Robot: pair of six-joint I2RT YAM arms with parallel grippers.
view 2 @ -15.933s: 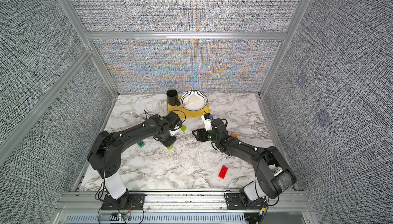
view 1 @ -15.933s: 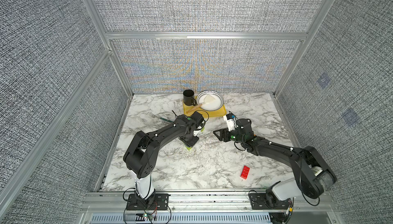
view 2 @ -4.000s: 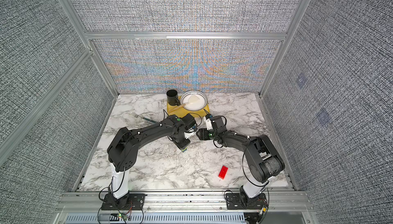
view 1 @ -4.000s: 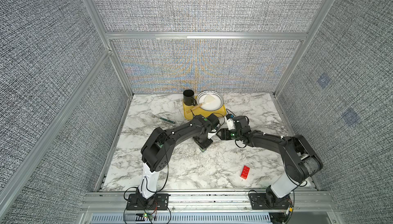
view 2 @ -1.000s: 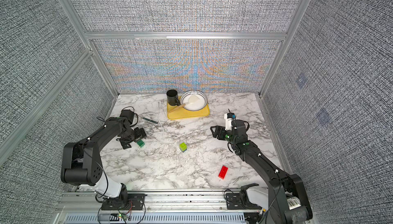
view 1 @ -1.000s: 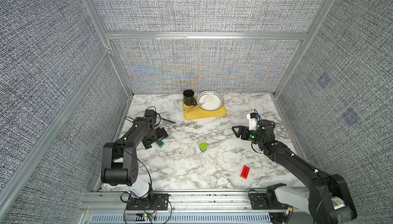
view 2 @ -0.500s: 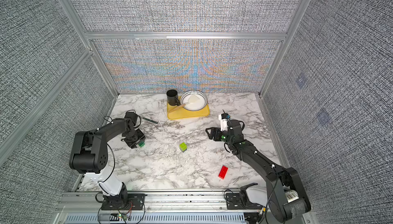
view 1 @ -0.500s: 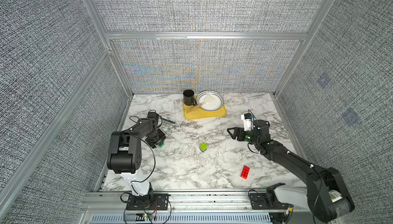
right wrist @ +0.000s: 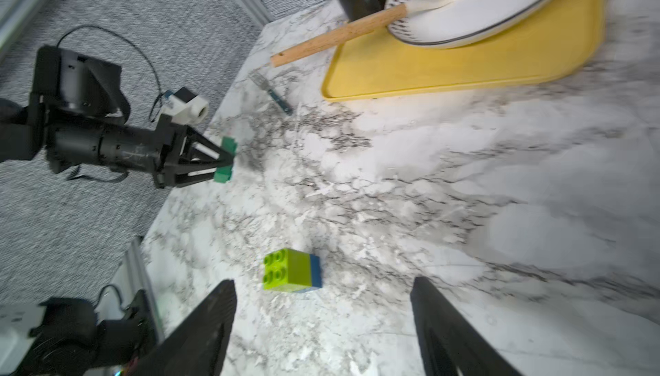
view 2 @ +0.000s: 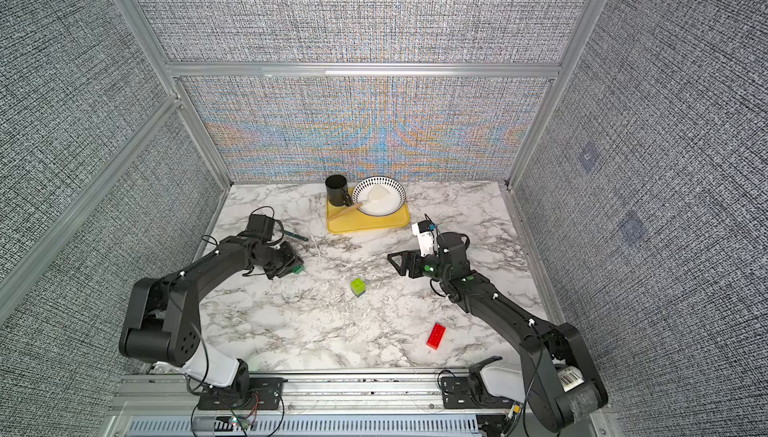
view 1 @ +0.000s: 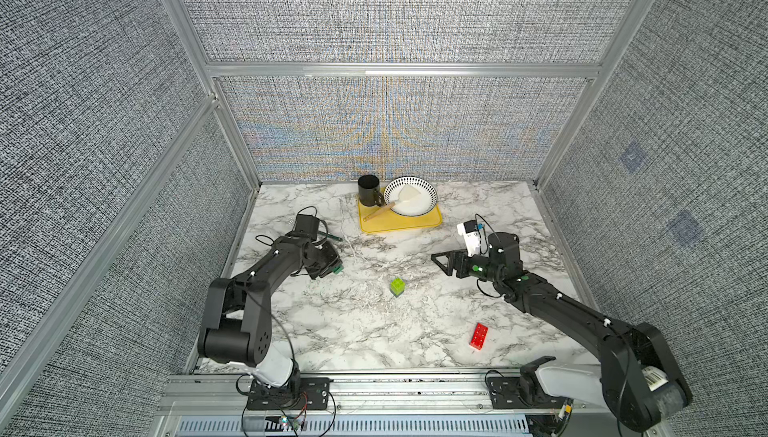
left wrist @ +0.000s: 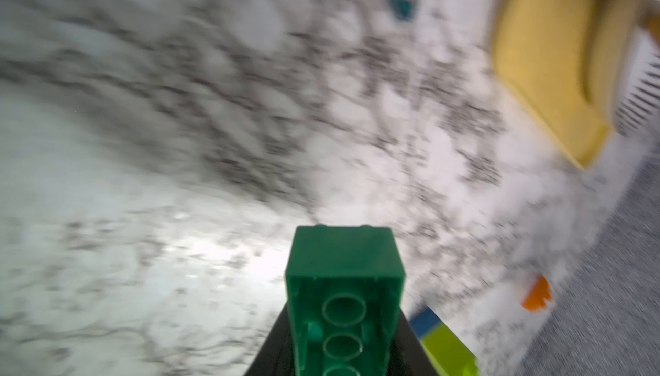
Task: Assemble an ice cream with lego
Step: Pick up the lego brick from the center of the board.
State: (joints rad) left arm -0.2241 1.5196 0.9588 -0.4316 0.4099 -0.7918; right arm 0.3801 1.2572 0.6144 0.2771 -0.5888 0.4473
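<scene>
Pinching the dark green brick (left wrist: 344,285) left of frame centre, the left end effector (right wrist: 224,160) should carry it level over the lime-and-blue stack (view 1: 397,286) on the tabletop (view 1: 332,331), align studs, press straight down; right end effector (view 1: 439,264), spread and empty, could brace the stack.

Lab cell: grey panel walls (view 1: 386,11), aluminium frame (view 1: 399,70)

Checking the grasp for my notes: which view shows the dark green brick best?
The left wrist view: the dark green brick sits large and sharp in the foreground, hollow underside toward the camera. The right wrist view shows it small, clamped in the left gripper. In both top views it is a speck.
</scene>
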